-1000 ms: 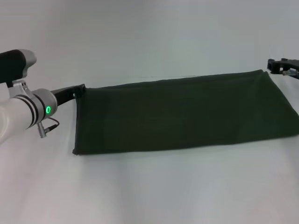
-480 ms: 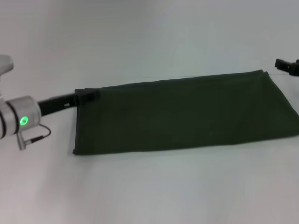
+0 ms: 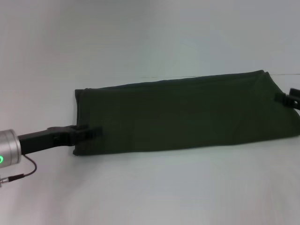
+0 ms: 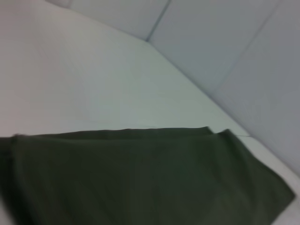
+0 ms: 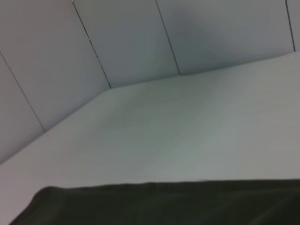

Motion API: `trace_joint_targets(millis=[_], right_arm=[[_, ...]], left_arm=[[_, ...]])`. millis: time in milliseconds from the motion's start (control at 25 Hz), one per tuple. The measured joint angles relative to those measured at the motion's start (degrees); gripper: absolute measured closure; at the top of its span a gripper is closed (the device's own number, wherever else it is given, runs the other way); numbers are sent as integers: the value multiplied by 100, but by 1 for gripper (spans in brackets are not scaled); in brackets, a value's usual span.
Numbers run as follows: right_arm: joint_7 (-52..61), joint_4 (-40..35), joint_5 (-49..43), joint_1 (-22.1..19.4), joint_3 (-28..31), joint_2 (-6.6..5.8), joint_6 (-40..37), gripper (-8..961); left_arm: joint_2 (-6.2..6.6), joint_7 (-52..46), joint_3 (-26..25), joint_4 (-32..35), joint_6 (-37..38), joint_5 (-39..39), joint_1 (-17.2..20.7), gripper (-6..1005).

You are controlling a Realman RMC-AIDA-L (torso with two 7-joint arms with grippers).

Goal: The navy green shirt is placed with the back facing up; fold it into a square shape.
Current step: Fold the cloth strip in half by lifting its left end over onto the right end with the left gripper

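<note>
On the white table (image 3: 150, 197), the navy green shirt (image 3: 187, 112) lies as a long, flat band stretched across the width of the work area, already folded lengthwise, sleeves tucked out of sight.

Change over the last second: the left gripper (image 3: 91, 132) has left the far left corner of the band and come down along the short left edge toward the near left corner. The right gripper (image 3: 287, 97), a second ago just off the far right corner and clear of the cloth, has come in over the right end. The band itself has not shifted or wrinkled.

Reading: both arms look to be taking new holds at the two ends, probably for the crosswise fold that would shorten the band toward a square. That fold is not yet begun.

Fingers versus cloth: left tips are over the left end, short of the near left corner; contact unlikely. Right tips lie over the right end, partway between its far and near corners. Both pairs are spread, not pinching cloth. Wrist views show only shirt, table and the grey panels beyond it.
</note>
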Motion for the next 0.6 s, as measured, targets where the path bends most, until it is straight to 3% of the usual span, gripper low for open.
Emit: trace_joint_targets(millis=[160, 320, 600], right_arm=[[-126, -22, -112, -147, -52, -19, 8, 236], [-242, -22, -206, -185, -34, -22, 30, 237], [-318, -20, -212, -210, -37, -23, 126, 240]], left_arm=[[-28, 60, 62, 34, -348, 68, 97, 404], [-115, 275, 439, 38, -897, 207, 112, 406], [-150, 509, 628, 88, -1154, 317, 143, 409]])
